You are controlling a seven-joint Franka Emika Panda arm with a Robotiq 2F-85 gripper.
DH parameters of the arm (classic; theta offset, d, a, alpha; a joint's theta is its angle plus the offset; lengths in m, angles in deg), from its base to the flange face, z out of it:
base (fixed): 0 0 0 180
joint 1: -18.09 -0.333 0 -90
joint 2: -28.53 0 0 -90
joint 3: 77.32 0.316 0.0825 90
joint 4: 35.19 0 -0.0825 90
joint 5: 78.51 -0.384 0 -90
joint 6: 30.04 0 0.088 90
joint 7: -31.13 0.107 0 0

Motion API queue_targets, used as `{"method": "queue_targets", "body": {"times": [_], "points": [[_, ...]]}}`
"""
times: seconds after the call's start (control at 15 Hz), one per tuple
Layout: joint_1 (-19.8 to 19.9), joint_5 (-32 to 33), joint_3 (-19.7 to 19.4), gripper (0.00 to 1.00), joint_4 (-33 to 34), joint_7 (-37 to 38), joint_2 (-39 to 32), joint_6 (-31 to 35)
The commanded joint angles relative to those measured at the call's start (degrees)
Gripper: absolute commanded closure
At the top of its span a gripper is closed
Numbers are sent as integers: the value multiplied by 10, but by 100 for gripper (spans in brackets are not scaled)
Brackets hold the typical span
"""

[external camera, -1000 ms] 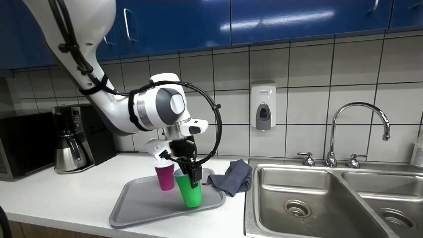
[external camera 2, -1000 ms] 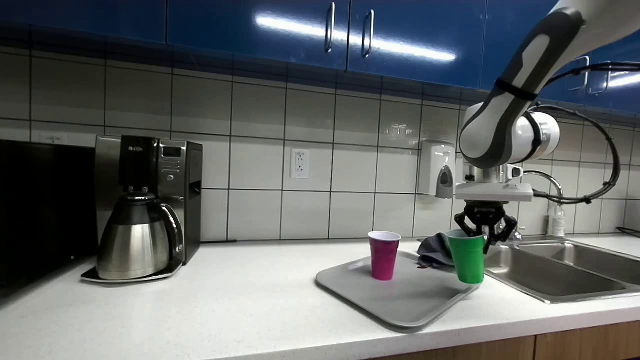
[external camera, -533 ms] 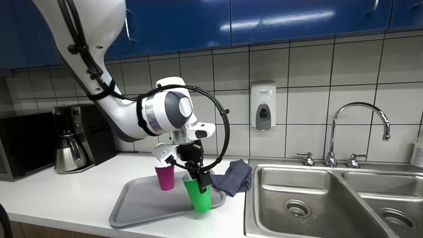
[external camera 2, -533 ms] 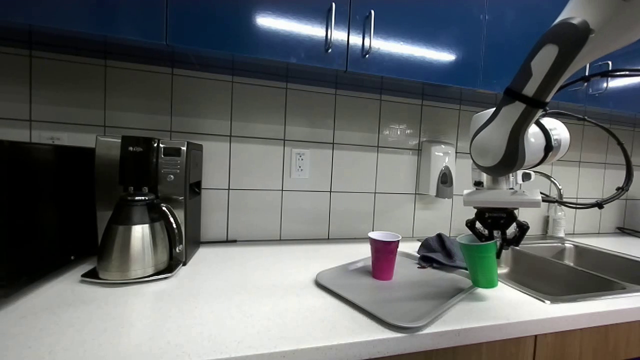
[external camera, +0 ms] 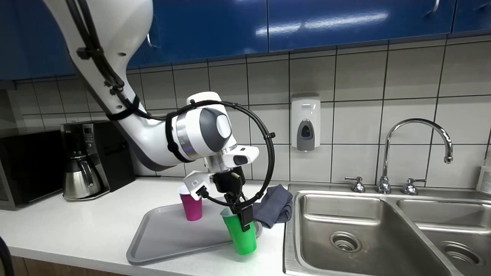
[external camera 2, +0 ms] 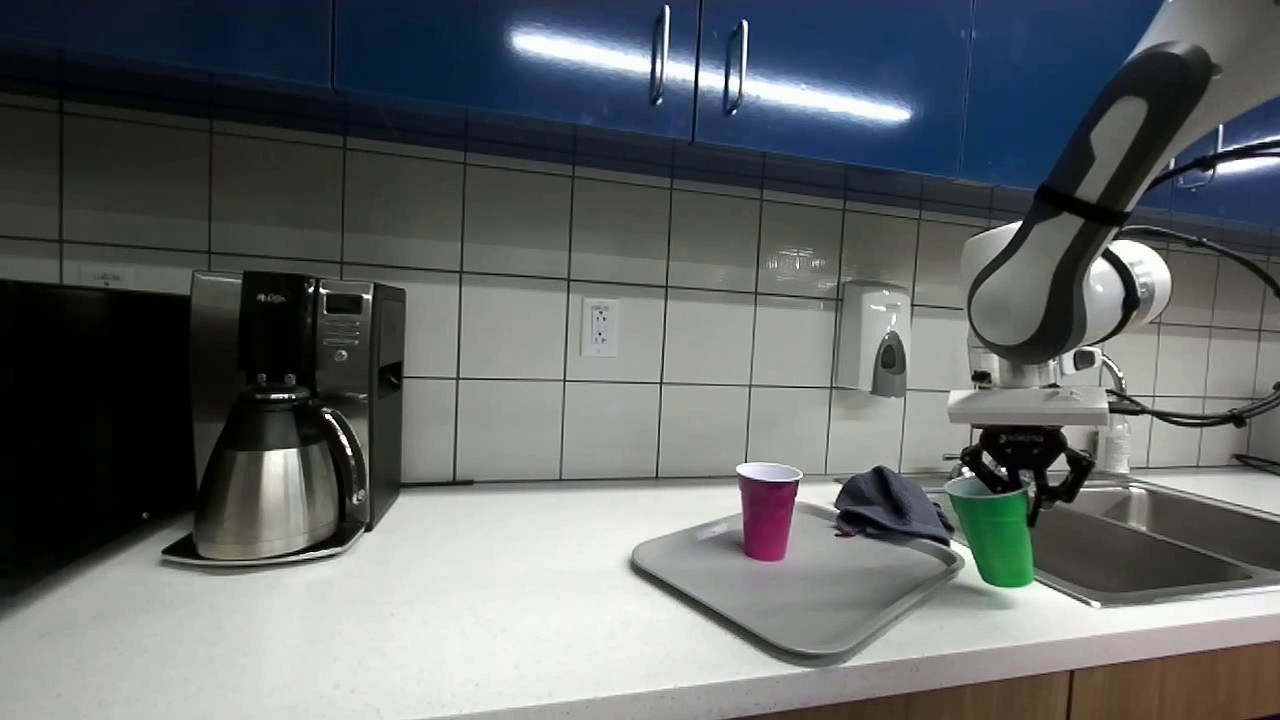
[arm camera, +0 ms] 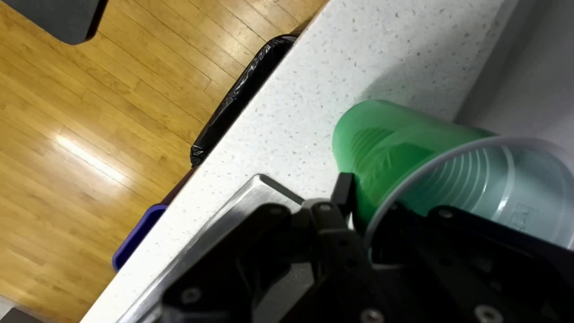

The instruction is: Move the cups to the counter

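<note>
My gripper (external camera: pixel 244 226) is shut on the wall of the green cup (external camera: pixel 243 243), one finger inside the rim and one outside. The pinch also shows in the wrist view (arm camera: pixel 358 202). The green cup (external camera 2: pixel 1000 540) hangs tilted just above the off-white counter (external camera 2: pixel 450 610), over the strip between the tray and the sink. The magenta cup (external camera 2: pixel 768 515) stands upright on the grey tray (external camera 2: pixel 790 605); it also shows in an exterior view (external camera: pixel 191 206), its rim partly covered by the arm. In the wrist view the magenta cup is out of view.
The steel sink (external camera: pixel 291 249) lies beside the green cup, its corner (arm camera: pixel 260 188) close below the gripper. A dark cloth (external camera 2: pixel 890 503) lies at the tray's back corner. The counter's front edge drops to the floor (arm camera: pixel 112 112). A coffee maker with steel pot (external camera 2: pixel 270 490) stands at the far side.
My gripper has moved toward the sink and slightly lower, carrying the green cup from over the tray to over the counter strip. The magenta cup, tray and cloth have not moved.
</note>
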Motion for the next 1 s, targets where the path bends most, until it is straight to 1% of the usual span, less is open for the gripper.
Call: {"method": "queue_targets", "body": {"times": [0.0,0.67,0.73,0.8,0.93], "points": [[14,29,-4,99,-14,36,8,4],[17,21,-19,99,-28,80,-11,26],[15,17,-19,69,-29,84,-12,30],[14,21,-19,67,-30,92,-13,35],[12,19,-18,55,-30,101,-14,41]]}}
